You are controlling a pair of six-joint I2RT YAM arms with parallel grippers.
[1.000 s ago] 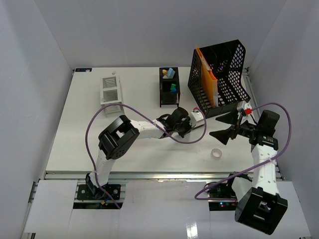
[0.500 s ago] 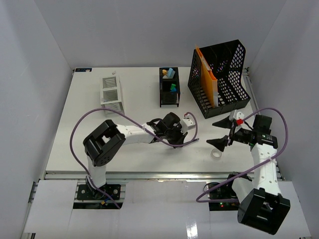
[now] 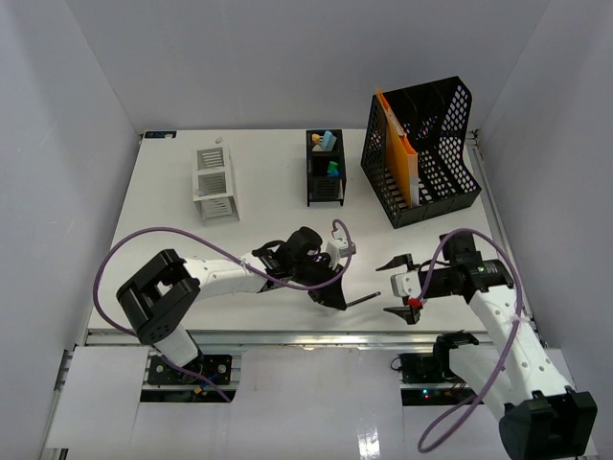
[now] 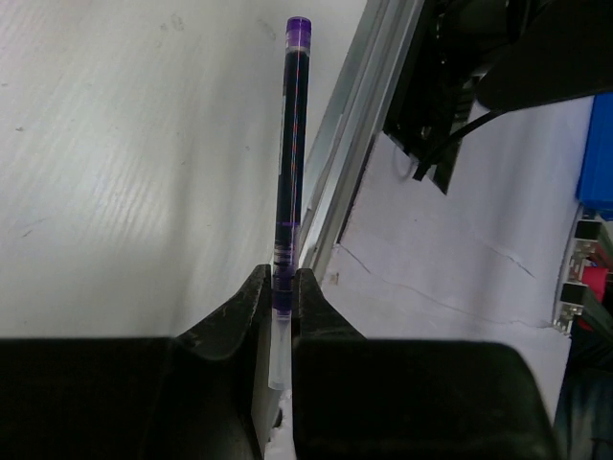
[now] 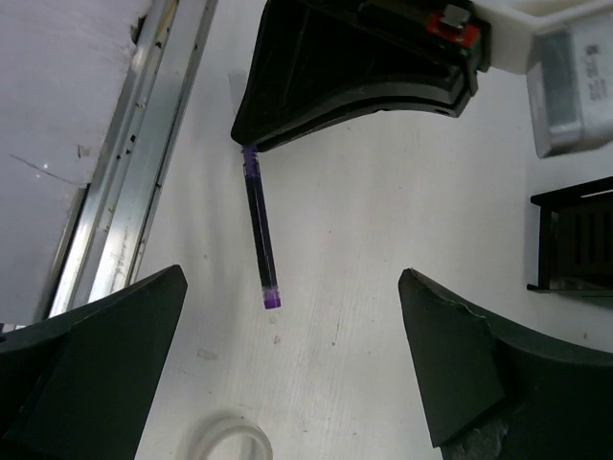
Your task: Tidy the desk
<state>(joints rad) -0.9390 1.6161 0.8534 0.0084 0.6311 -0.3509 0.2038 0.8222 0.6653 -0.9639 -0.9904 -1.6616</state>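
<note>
Both arms have pulled back toward the near edge. The left gripper (image 3: pixel 324 287), which was lower over the middle of the desk a second ago, now hangs over the front of the desk (image 3: pixel 172 249), and the right gripper (image 3: pixel 395 287) has swung in from the right side to face it. The small white ring of tape (image 5: pixel 230 436) no longer shows from above; only the right wrist view catches its rim, under that gripper.

The desk is a large flat white rectangular tabletop filling the floor of the enclosure. Its long axis runs left to right, with the metal rail (image 3: pixel 287 335) along the near edge.

Just inside that rail, the left gripper's jaws are pinched nearly closed on one end of a slim purple pen (image 4: pixel 290 144). The pen lies roughly parallel to the rail, its free purple tip pointing toward the right gripper. That gripper's jaws are spread wide and hold nothing, the pen tip lying between them.

At the back stand a white mesh holder (image 3: pixel 215 182), a small black organiser (image 3: pixel 326 172) and a black mesh file rack (image 3: pixel 436 144) with an orange folder (image 3: pixel 397 158).
</note>
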